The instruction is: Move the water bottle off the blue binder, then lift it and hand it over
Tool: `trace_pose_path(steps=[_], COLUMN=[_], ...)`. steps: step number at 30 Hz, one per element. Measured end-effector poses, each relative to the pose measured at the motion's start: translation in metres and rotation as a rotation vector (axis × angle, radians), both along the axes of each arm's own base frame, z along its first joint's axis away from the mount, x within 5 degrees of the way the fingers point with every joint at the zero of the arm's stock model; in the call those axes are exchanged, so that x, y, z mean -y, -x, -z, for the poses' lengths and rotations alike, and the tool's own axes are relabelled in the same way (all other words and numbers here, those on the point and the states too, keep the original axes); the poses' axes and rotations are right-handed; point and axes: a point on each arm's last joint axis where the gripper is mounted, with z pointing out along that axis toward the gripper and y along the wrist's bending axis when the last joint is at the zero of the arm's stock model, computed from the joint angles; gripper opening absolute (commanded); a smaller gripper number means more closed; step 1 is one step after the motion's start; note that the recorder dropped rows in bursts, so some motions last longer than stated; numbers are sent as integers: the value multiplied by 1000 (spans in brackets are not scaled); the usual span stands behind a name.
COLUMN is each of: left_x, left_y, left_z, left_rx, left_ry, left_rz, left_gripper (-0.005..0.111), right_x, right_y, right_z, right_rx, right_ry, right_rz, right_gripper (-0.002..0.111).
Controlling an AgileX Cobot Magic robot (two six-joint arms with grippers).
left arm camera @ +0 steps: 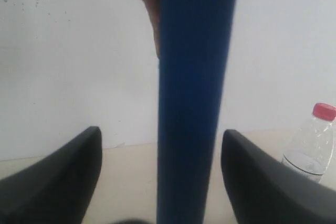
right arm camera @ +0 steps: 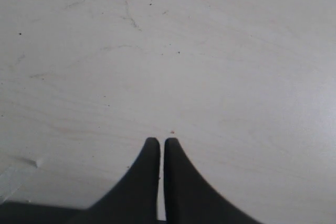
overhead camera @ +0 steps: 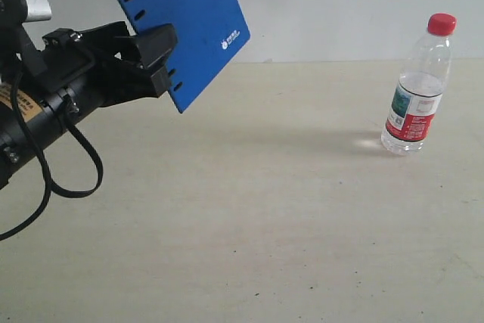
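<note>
Your work surface is a pale, off-white table (overhead camera: 249,232): matte, faint grain, scattered dark specks. In the right wrist view you can see fine scratch lines on it. Behind it is a plain white wall (overhead camera: 355,5), which meets the table's far edge in a straight line. It shows a few tiny dark flecks up close. Light is soft and even. A diffuse shadow band crosses the table mid-scene, with a small bright patch at right.
</note>
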Motion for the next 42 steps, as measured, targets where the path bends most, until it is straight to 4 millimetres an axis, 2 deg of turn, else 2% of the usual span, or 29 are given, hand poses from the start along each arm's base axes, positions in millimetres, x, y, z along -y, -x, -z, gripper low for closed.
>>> trace_pose_path(steps=[17,19,23,24,25,26,29,31,34,37,40,42], left_x=[-1,-3,-14,-22,-27,-36,-48,-56,-57,-56,-71,-80], left_y=[2,8,31,45,51,61,69,77,80,72,61,62], left_z=[-4,-14,-49,-69,-78,-93,-107,-118,-123,-118,-112,-114], left_rx=[-1,3,65,127,161,224,289,351,403,386,437,453], left_ry=[-7,-16,-18,16,33,64,96,130,160,131,-70,-140], left_rz=[5,23,64,66,65,54,22,8,4,-7,-59,-95], left_gripper=[62,62,62,62,62,62,62,62,62,62,62,62], right_x=[1,3,7,10,11,12,14,17,22,25,27,28], right_y=[-1,-1,-3,-4,-3,0,9,22,36,41,43,44], right_z=[0,-1,-6,-12,-16,-26,-42,-53,-57,-54,-52,-51], right_rx=[6,16,104,193,250,381,557,664,697,665,626,612], right_ry=[13,26,43,36,27,-7,-55,-88,-80,-61,-46,-40], right_rz=[2,21,85,126,139,144,126,124,145,171,200,207], right_gripper=[0,0,0,0,0,0,0,0,0,0,0,0])
